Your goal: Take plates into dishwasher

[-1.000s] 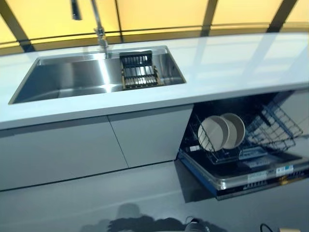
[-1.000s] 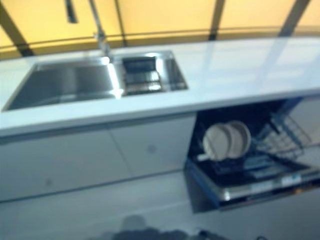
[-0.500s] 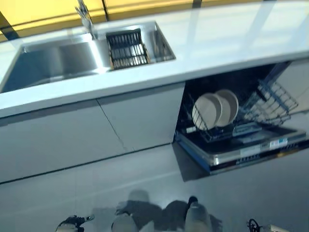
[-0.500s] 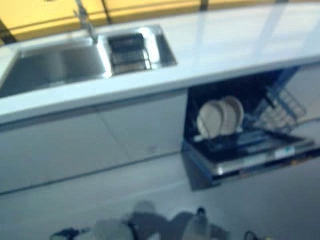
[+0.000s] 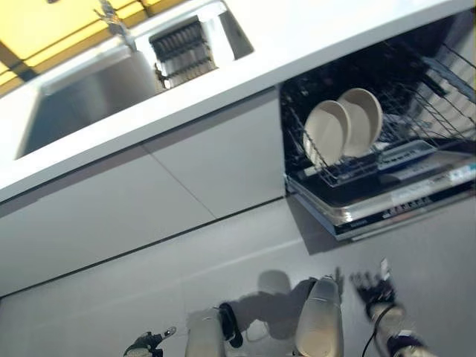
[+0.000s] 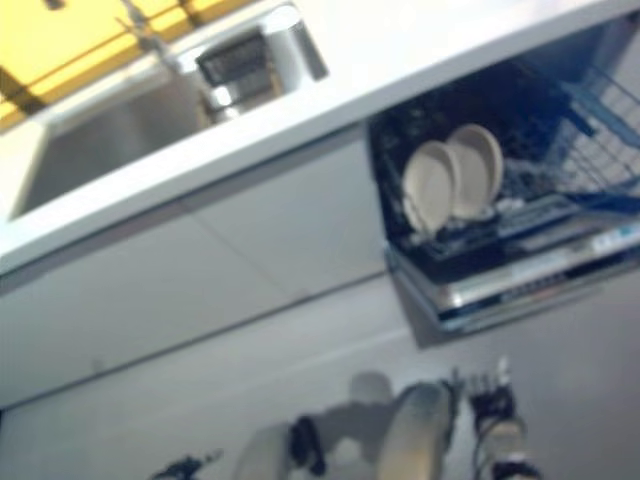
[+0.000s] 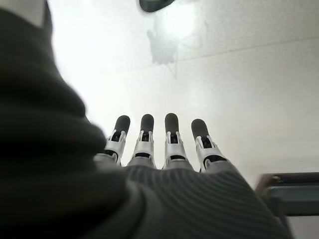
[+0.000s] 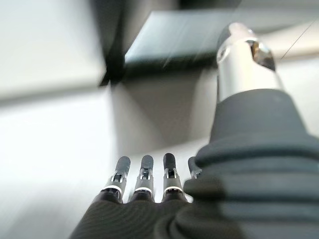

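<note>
two beige plates (image 5: 343, 128) are standing upright, one just behind the other and overlapping, in the lower rack (image 5: 349, 167) of the open dishwasher (image 5: 387, 201), under the white counter (image 5: 312, 30). both hands are hanging low over the grey floor (image 5: 111, 297), well apart from the plates and below them in the head views. the right hand (image 5: 370, 286) is showing near the bottom right, fingers (image 8: 144, 174) straight and relaxed, holding nothing. the left hand (image 7: 164, 149) is showing in its own wrist view, its fingers straight and spread over the bare floor, also holding nothing. a steel sink (image 5: 97, 89) with a dark drain basket (image 5: 182, 48) is sitting in the counter, off to the left of the dishwasher.
</note>
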Tool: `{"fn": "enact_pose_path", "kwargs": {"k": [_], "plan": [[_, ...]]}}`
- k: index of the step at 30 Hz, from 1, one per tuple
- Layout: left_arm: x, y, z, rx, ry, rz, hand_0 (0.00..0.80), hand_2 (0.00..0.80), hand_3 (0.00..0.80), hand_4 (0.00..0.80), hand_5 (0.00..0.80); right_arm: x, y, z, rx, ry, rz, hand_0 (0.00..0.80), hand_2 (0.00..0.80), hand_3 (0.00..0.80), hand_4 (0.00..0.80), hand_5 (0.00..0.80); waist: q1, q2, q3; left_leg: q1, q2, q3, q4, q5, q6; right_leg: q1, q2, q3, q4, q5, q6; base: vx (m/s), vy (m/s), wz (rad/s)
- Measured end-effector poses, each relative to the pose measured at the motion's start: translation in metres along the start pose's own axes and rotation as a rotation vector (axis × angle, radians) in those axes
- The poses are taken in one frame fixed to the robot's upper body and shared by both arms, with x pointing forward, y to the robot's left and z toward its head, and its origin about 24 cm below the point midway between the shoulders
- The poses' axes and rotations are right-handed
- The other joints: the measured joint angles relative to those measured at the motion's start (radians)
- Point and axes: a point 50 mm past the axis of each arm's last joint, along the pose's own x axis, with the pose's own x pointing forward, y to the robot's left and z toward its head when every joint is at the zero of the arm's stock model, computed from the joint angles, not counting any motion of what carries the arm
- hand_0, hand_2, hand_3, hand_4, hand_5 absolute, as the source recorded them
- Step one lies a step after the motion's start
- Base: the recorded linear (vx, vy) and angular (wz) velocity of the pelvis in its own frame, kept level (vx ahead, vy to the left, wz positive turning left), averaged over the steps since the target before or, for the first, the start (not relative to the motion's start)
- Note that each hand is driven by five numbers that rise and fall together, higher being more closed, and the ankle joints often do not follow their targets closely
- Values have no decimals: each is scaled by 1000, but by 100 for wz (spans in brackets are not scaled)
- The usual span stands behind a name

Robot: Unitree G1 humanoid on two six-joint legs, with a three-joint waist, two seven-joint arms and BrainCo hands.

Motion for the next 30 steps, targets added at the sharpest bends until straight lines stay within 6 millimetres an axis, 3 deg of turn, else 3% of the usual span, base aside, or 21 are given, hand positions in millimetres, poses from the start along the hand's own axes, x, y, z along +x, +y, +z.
{"fn": "enact_pose_path", "kwargs": {"k": [2,5,10,14,20,25,26,28,30], "plan": [[-1,-1,-8,31,8,-7,0,0,0,0,0,0,9,21,58,-95,-22,0,0,0,0,0,15,7,-4,-21,-15,-29,23,0,-1,-16,-29,-10,50,-29,-3,-26,-2,38],[-3,-2,-23,41,50,-15,0,0,0,0,0,1,17,21,89,-125,2,0,0,0,0,0,20,13,-7,-58,-17,-54,64,-4,-5,-39,-40,-18,89,-41,-13,-27,-15,21],[-3,-7,-12,63,26,-34,0,0,0,0,0,2,33,24,-4,-134,45,0,0,0,0,0,43,19,-11,-73,-24,-77,66,-1,2,-30,-45,-33,87,-37,-14,-9,-53,6],[-4,-9,-8,76,25,-40,0,0,0,0,0,4,58,17,-185,-88,100,0,0,0,0,0,49,19,-10,-79,-23,-117,61,4,8,-11,-46,-81,77,-29,-26,-22,-82,4],[-2,-3,2,85,17,-30,0,0,0,0,0,1,116,7,-271,-47,261,0,0,0,0,0,98,10,-4,-89,-10,-156,59,6,11,-2,-44,-139,75,-21,-43,-11,-106,-1],[-1,16,12,108,-9,-2,0,0,0,0,0,-7,162,-1,-450,-40,426,0,0,0,0,0,125,-11,9,-84,4,-181,85,7,13,59,-45,-185,64,-23,-46,24,-50,16],[-1,21,14,115,-15,8,0,0,0,0,0,-11,175,-7,-485,-31,506,0,0,0,0,0,126,-22,16,-81,5,-181,83,7,12,71,-45,-190,57,-21,-42,-1,-5,19],[0,30,24,119,-37,27,0,0,0,0,0,-29,218,-18,-526,-29,703,0,0,0,0,0,127,-46,28,-56,8,-179,69,11,6,108,-43,-203,33,-14,-33,101,-17,26],[-1,40,33,119,-61,41,0,0,0,0,0,-46,253,-25,-574,-58,816,0,0,0,0,0,142,-88,1,-43,12,-177,50,15,6,145,-30,-206,1,-16,-19,70,9,33]]}}
